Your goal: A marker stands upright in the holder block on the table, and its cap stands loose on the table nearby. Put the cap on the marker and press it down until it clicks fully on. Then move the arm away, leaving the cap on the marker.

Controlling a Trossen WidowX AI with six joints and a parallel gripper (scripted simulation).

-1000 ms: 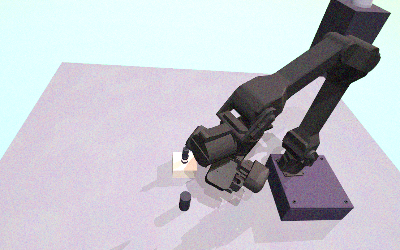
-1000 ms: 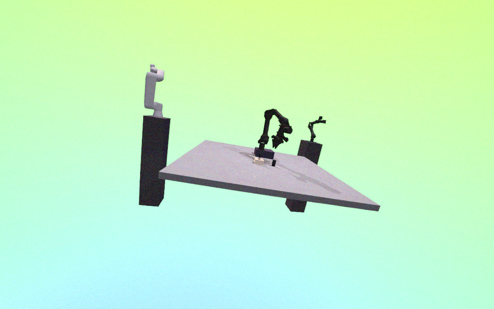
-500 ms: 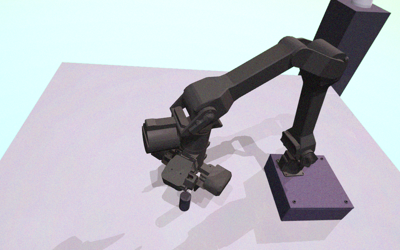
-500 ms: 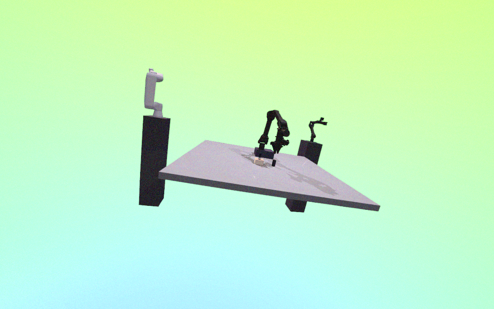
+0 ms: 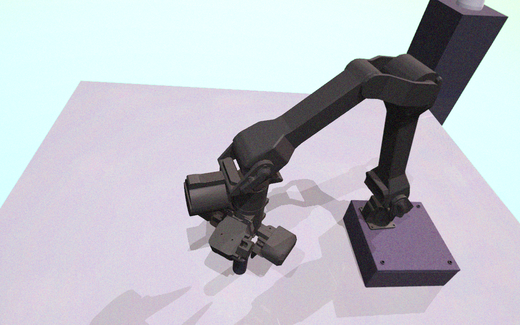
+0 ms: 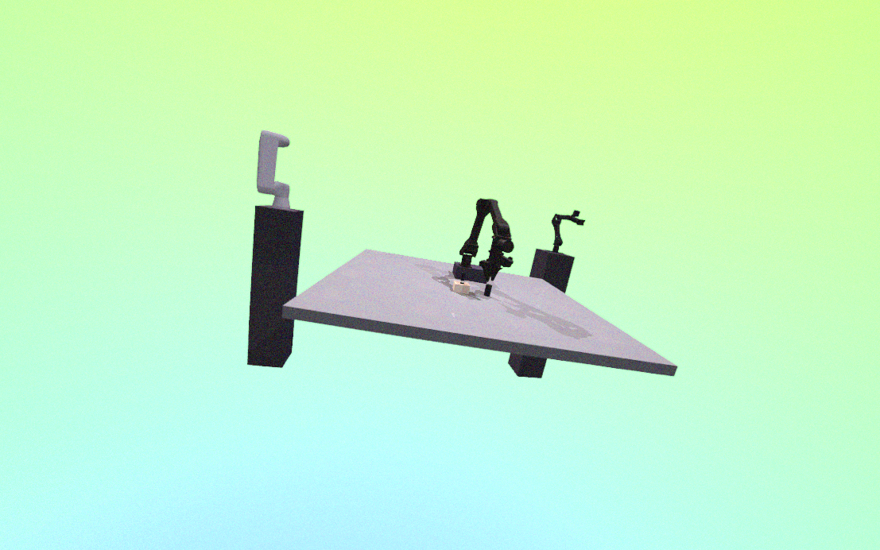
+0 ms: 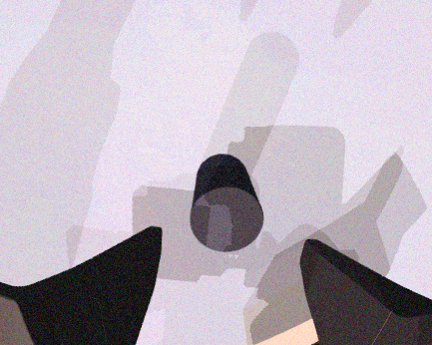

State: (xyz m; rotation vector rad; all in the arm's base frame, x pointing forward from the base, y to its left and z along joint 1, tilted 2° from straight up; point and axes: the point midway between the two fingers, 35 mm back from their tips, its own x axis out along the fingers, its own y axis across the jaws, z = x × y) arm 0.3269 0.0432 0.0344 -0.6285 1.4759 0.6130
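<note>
The dark cap (image 5: 240,266) (image 6: 488,289) (image 7: 226,204) stands upright on the table (image 5: 92,181). My gripper (image 5: 247,253) (image 6: 491,277) (image 7: 234,245) is open and hangs just above the cap, with one finger on each side and neither touching it. The block also shows in the exterior view (image 6: 459,286), just left of the cap. In the top view, the arm hides the block and the marker.
The arm's dark base block (image 5: 407,250) stands to the right of the cap. A tall dark pillar (image 5: 455,52) (image 6: 273,287) with a white arm stands off the table's corner. Another pillar (image 6: 552,268) with a small dark arm stands beyond the far edge.
</note>
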